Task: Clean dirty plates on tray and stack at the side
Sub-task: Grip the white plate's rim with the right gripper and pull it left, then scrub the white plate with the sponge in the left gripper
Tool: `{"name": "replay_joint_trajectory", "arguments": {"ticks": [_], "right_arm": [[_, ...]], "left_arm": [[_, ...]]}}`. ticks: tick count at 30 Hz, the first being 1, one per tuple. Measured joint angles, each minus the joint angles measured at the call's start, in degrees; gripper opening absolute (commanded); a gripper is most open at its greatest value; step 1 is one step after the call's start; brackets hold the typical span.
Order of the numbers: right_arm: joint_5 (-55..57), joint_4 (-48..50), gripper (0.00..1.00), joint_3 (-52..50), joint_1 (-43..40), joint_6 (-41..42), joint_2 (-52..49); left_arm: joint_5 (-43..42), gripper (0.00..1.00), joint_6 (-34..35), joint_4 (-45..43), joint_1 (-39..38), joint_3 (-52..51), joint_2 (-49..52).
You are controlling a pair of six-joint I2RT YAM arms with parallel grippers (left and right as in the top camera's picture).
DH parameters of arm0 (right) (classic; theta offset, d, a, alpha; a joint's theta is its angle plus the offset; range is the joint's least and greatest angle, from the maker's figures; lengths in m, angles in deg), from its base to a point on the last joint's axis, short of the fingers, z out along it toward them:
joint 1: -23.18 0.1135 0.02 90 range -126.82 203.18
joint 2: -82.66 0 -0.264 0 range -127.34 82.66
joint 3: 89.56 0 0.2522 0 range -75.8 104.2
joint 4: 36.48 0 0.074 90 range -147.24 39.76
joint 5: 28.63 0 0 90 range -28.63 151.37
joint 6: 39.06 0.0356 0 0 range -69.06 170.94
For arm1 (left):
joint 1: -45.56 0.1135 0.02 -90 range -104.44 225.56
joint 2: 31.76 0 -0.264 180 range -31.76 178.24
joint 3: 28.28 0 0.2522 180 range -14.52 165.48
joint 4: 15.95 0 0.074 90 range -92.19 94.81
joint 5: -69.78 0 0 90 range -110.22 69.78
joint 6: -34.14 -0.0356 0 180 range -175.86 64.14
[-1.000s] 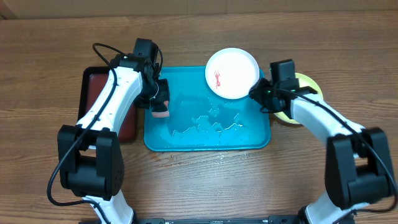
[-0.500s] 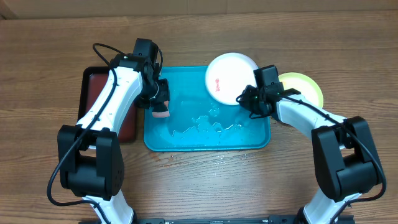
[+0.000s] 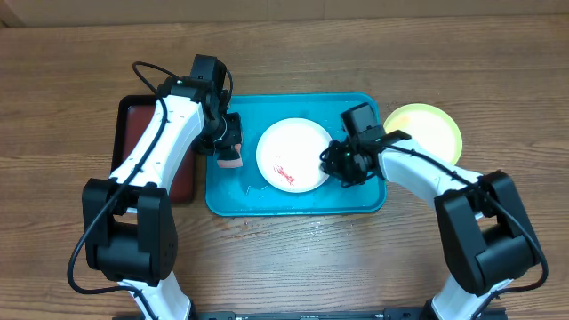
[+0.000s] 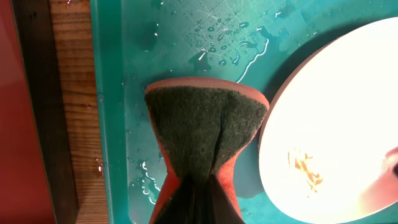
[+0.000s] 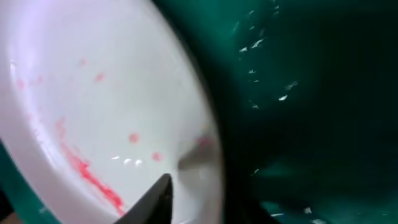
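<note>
I see the white plate (image 3: 292, 155) lying flat near the middle of the tray (image 3: 267, 203), a red smear (image 3: 284, 172) toward its 6 o'clock edge. My right hand (image 3: 336, 163) sits at the plate's 3 o'clock rim, touching it. The wrist view is blurred, so I cannot tell whether the fingers pinch the rim or stand apart. My left hand (image 3: 230, 147) is at the plate's 9 o'clock, pressed together on a sponge (image 3: 231, 161) squeezed at its waist, just beside the plate over wet tray floor. A yellow-green plate (image 3: 427, 129) rests on the surface (image 3: 284, 258) at the tray's 2 o'clock. A dark red tray (image 3: 133, 124) lies at 9 o'clock.
</note>
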Motion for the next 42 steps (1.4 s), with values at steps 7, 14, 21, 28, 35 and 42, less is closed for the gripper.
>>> {"name": "replay_joint_trajectory", "arguments": {"ticks": [7, 14, 21, 28, 35, 42], "right_arm": [[0.83, 7.02, 0.49, -0.26, -0.39, -3.34, -0.24], [6.91, 13.62, 0.48, -0.46, -0.61, -6.03, -0.87], [9.11, 18.86, 0.41, -0.46, -0.61, -8.24, -2.58], [8.28, 19.61, 0.35, -0.46, -0.61, -13.42, -3.45], [9.11, 19.78, 0.04, -0.46, -0.61, -15.04, -3.61], [8.35, 14.19, 0.04, 0.37, -0.61, -8.37, -3.58]], "left_arm": [[-0.15, 0.04, 0.00, 0.00, 0.00, 0.00, 0.00], [-0.17, 0.04, 0.00, -0.02, 0.00, 0.00, 0.00], [-0.20, 0.04, 0.00, -0.07, 0.00, 0.00, 0.00], [-0.17, 0.04, 0.00, -0.28, 0.00, 0.00, 0.00], [-0.20, 0.04, 0.22, -0.28, 0.00, 0.00, 0.00], [-0.20, 0.04, 0.24, -0.26, 0.00, 0.00, 0.00]]}}
